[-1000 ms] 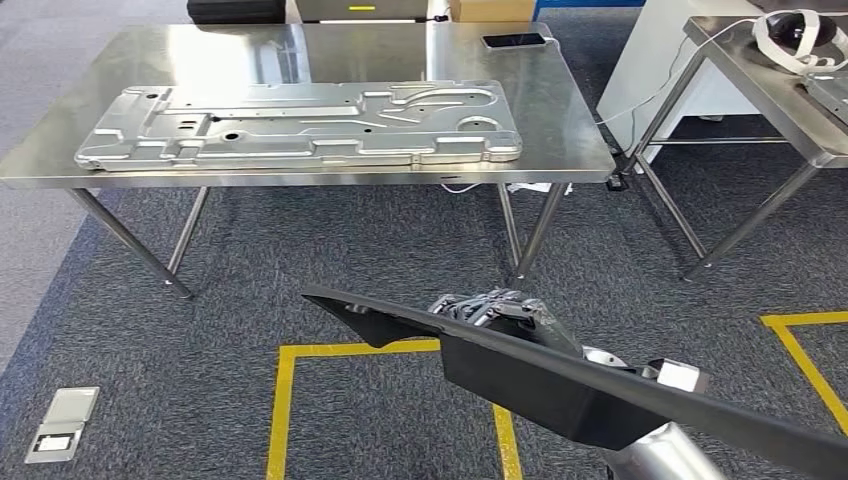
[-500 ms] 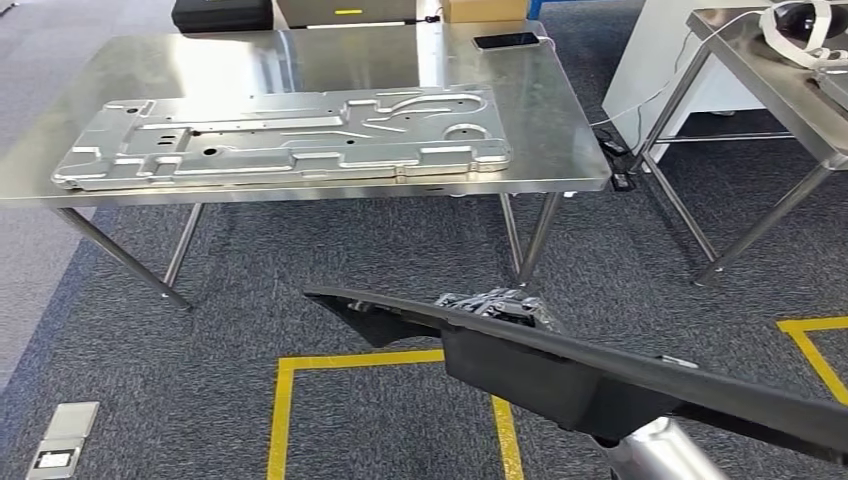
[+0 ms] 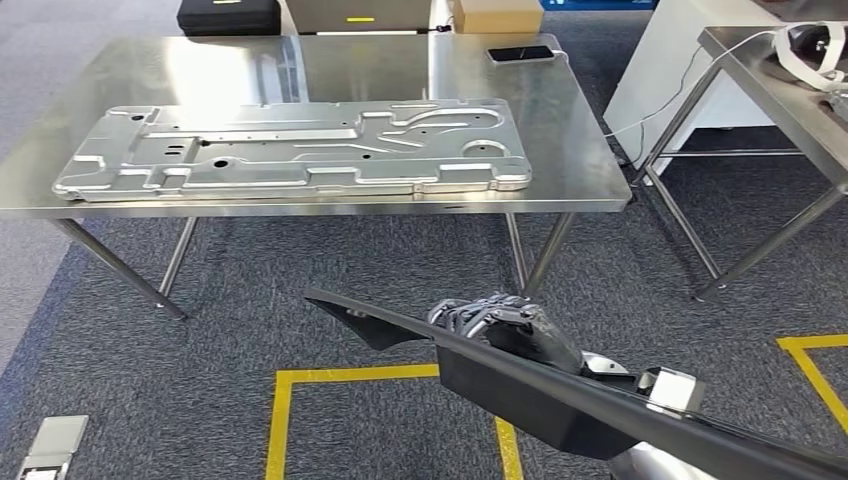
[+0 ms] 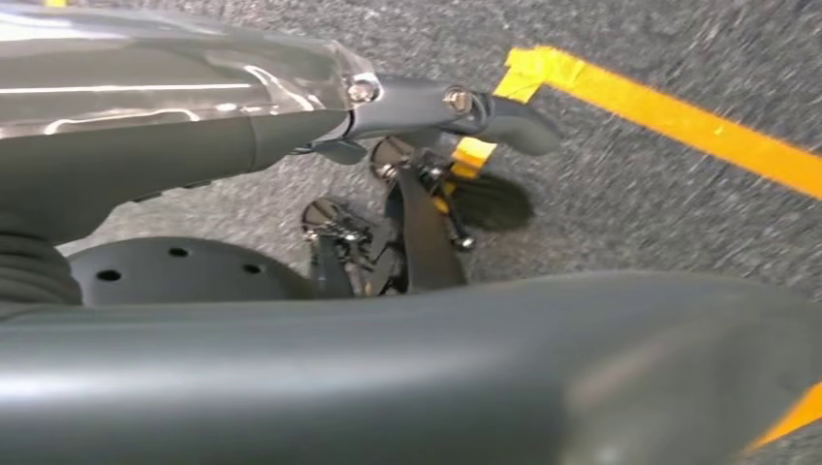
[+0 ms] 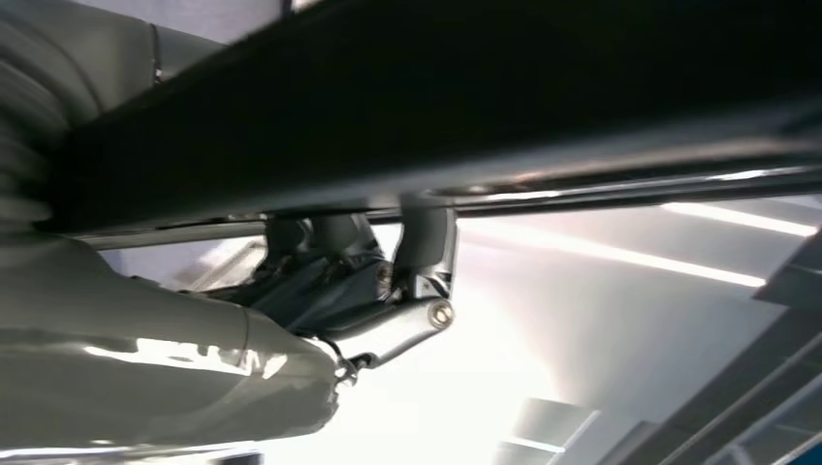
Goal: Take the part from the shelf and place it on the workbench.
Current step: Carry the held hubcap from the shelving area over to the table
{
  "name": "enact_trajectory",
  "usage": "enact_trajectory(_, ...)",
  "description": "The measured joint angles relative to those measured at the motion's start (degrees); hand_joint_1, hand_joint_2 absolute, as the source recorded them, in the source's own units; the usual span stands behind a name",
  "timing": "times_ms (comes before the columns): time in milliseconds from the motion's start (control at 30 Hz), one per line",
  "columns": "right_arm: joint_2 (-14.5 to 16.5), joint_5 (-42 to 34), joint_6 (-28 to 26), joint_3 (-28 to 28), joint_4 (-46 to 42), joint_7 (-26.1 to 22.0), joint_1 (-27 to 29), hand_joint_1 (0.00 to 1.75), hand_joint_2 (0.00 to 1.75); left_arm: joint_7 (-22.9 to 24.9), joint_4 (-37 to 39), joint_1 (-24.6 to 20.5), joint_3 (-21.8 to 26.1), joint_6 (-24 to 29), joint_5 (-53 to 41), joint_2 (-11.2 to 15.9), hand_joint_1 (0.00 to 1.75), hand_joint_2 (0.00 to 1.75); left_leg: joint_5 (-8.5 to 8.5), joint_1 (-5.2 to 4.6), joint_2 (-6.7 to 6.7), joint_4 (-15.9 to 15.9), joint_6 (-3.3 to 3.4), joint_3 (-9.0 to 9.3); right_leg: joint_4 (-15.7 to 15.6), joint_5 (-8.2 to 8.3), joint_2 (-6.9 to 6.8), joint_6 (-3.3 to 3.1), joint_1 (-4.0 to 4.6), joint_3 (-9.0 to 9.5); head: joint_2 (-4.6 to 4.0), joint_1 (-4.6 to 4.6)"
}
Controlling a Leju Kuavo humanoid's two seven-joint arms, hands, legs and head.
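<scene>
From the head view I see my right hand (image 3: 510,325) grasping the long black part (image 3: 540,385) short of the desk (image 3: 590,180), while the left wrist view shows my left hand (image 4: 407,228) empty with fingers open over the carpet.

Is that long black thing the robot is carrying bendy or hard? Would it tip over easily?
Probably hard: the long black part keeps a straight edge though it sticks out far past the right robot hand gripping it. It may be tippy, since so much hangs beyond that grip. It looks thin for its length, so perhaps fairly light.
</scene>
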Motion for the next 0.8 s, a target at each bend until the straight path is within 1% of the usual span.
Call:
enact_trajectory(33,-0.05,0.22,-0.21,0.02,0.06,0.01,0.19,1.75,1.75,0.01,0.0,0.01,-0.01,-0.02,-0.21,-0.01,0.0,0.0,-0.3,0.04,0.0,-0.18,0.1,0.53,3.64,-1.11,0.01,0.11,0.01,-2.26,0.0,0.02)
enact_trajectory(67,-0.11,0.49,-0.42,0.05,0.11,0.01,0.5,1.75,1.75,0.01,0.0,0.04,-0.02,-0.05,-0.35,-0.02,0.0,0.0,-0.68,0.07,-0.01,-0.21,0.1,0.99,7.11,-1.84,0.01,0.23,-0.01,-4.73,0.0,0.03)
enact_trajectory(100,-0.19,0.76,-0.57,0.09,0.16,0.0,0.83,1.75,1.75,0.0,0.0,0.08,-0.03,-0.07,-0.38,-0.03,0.0,0.0,-1.14,0.09,-0.02,-0.21,0.0,1.5,9.3,-1.67,0.0,0.38,-0.04,-6.72,0.0,0.03)
enact_trajectory(133,-0.27,0.94,-0.65,0.13,0.19,-0.01,1.08,1.75,1.75,-0.01,0.0,0.15,-0.03,-0.07,-0.38,-0.03,0.0,0.0,-1.66,0.13,-0.03,-0.21,-0.16,2.14,9.54,-0.32,-0.01,0.51,-0.07,-7.78,0.0,0.03)
enact_trajectory(167,-0.34,1.03,-0.67,0.17,0.2,-0.04,1.21,1.75,1.75,-0.02,0.0,0.2,-0.03,-0.07,-0.38,-0.02,0.0,0.0,-2.22,0.2,-0.03,-0.21,-0.36,2.93,7.67,2.15,-0.03,0.63,-0.11,-7.81,0.0,0.03)
enact_trajectory(200,-0.41,1.08,-0.68,0.18,0.21,-0.08,1.25,1.75,1.75,-0.02,0.0,0.23,-0.03,-0.07,-0.38,-0.02,0.0,0.0,-2.85,0.29,-0.03,-0.2,-0.6,3.81,4.33,5.06,-0.09,0.71,-0.14,-7.06,0.0,0.03)
enact_trajectory(233,-0.46,1.1,-0.68,0.2,0.25,-0.12,1.24,1.75,1.75,-0.01,0.0,0.21,-0.02,-0.07,-0.38,-0.02,0.0,0.0,-3.45,0.28,-0.05,-0.21,-0.9,4.54,1.38,7.28,-0.15,0.74,-0.06,-6.13,0.0,0.02)
enact_trajectory(267,-0.5,1.13,-0.68,0.21,0.25,-0.17,1.19,1.75,1.75,0.03,0.0,0.13,-0.03,-0.07,-0.39,-0.02,0.0,0.0,-3.98,0.27,-0.08,-0.18,-1.24,5.03,-1.26,8.32,-0.17,0.63,0.04,-5.1,0.0,0.03)
enact_trajectory(300,-0.52,1.15,-0.68,0.22,0.25,-0.2,1.15,1.75,1.75,0.07,0.0,0.05,-0.03,-0.07,-0.4,-0.02,0.0,0.0,-4.34,0.23,-0.09,-0.18,-1.55,5.24,-2.62,8.32,-0.14,0.32,0.17,-4.52,0.01,0.03)
enact_trajectory(333,-0.54,1.14,-0.68,0.24,0.24,-0.22,1.1,1.75,1.75,0.13,0.0,-0.03,-0.03,-0.1,-0.43,-0.02,0.0,0.0,-4.54,0.17,-0.09,-0.29,-1.82,5.28,-2.95,7.68,-0.06,-0.08,0.32,-4.26,0.01,0.04)
enact_trajectory(400,-0.54,1.01,-0.68,0.25,0.16,-0.21,1.06,1.75,1.75,0.2,0.0,-0.15,-0.05,-0.19,-0.48,0.01,0.0,0.0,-4.93,0.18,-0.03,-0.43,-2.22,5.5,-3.57,6.95,0.1,-0.96,0.19,-3.86,0.01,0.06)
enact_trajectory(433,-0.54,0.9,-0.68,0.26,0.13,-0.19,1.05,1.75,1.75,0.21,0.0,-0.19,-0.05,-0.28,-0.51,0.03,0.0,0.0,-5.37,0.19,-0.01,0.11,-2.44,5.41,-3.69,6.7,0.08,-1.31,0.05,-3.57,0.0,0.04)
enact_trajectory(467,-0.53,0.81,-0.68,0.26,0.1,-0.16,1.01,1.75,1.75,0.21,0.0,-0.22,-0.05,-0.37,-0.58,0.05,0.0,0.0,-6.16,0.22,0.0,1.72,-2.69,4.69,-3.82,6.47,0.01,-1.62,-0.11,-3.21,0.0,0.02)
enact_trajectory(500,-0.52,0.76,-0.68,0.26,0.08,-0.13,0.99,1.75,1.75,0.21,0.0,-0.22,-0.05,-0.44,-0.7,0.07,0.0,0.0,-7.34,0.29,-0.01,4.59,-2.93,3.15,-3.88,6.17,-0.09,-1.88,-0.21,-2.84,0.0,0.0)
enact_trajectory(567,-0.5,0.71,-0.68,0.26,0.11,-0.02,0.96,1.75,1.75,0.22,0.0,-0.12,-0.05,-0.51,-1.03,0.07,0.0,0.0,-9.69,0.4,-0.01,12.58,-3.29,-1.93,-3.89,5.47,-0.17,-2.18,-0.2,-2.19,0.0,-0.03)
enact_trajectory(600,-0.5,0.7,-0.68,0.27,0.13,0.05,0.97,1.75,1.75,0.22,0.0,-0.01,-0.05,-0.52,-1.15,0.07,0.0,0.0,-9.85,0.41,-0.01,15.52,-3.34,-4.21,-3.89,5.09,-0.12,-2.21,-0.17,-1.76,0.01,-0.04)
enact_trajectory(633,-0.49,0.69,-0.68,0.28,0.15,0.1,0.98,1.75,1.75,0.22,0.0,0.11,-0.05,-0.54,-1.23,0.07,0.0,0.0,-8.79,0.39,-0.01,16.49,-3.27,-5.61,-3.89,4.68,-0.03,-2.23,-0.13,-1.22,0.01,-0.04)
enact_trajectory(667,-0.48,0.68,-0.68,0.29,0.16,0.12,0.98,1.75,1.75,0.22,0.0,0.19,-0.05,-0.55,-1.28,0.07,0.0,0.0,-6.55,0.34,-0.01,15.16,-3.07,-5.91,-3.89,4.23,0.07,-2.21,-0.08,-0.54,0.01,-0.04)
enact_trajectory(700,-0.48,0.68,-0.69,0.31,0.15,0.12,0.96,1.75,1.75,0.22,0.0,0.23,-0.05,-0.56,-1.31,0.08,0.0,0.0,-3.46,0.22,-0.03,11.98,-2.73,-5.36,-3.9,3.71,0.15,-2.16,-0.01,0.26,0.01,-0.04)
enact_trajectory(733,-0.46,0.67,-0.7,0.31,0.17,0.12,0.94,1.75,1.75,0.22,0.0,0.22,-0.05,-0.57,-1.32,0.14,0.0,0.0,-0.97,0.04,-0.07,8.97,-2.24,-4.57,-3.99,3.22,0.16,-2.07,-0.01,0.92,0.0,-0.02)
enact_trajectory(767,-0.45,0.66,-0.71,0.33,0.2,0.13,0.9,1.75,1.75,0.21,0.0,0.21,-0.06,-0.59,-1.33,0.2,0.0,0.0,0.87,-0.25,-0.12,6.47,-1.72,-3.87,-4.06,2.85,0.22,-1.87,-0.03,1.39,0.01,0.0)
enact_trajectory(800,-0.43,0.65,-0.71,0.35,0.24,0.14,0.87,1.75,1.75,0.21,0.0,0.22,-0.07,-0.61,-1.34,0.25,0.0,0.0,1.72,-0.57,-0.15,5.02,-1.25,-3.47,-4.18,2.6,0.26,-1.6,-0.11,1.62,0.01,-0.01)
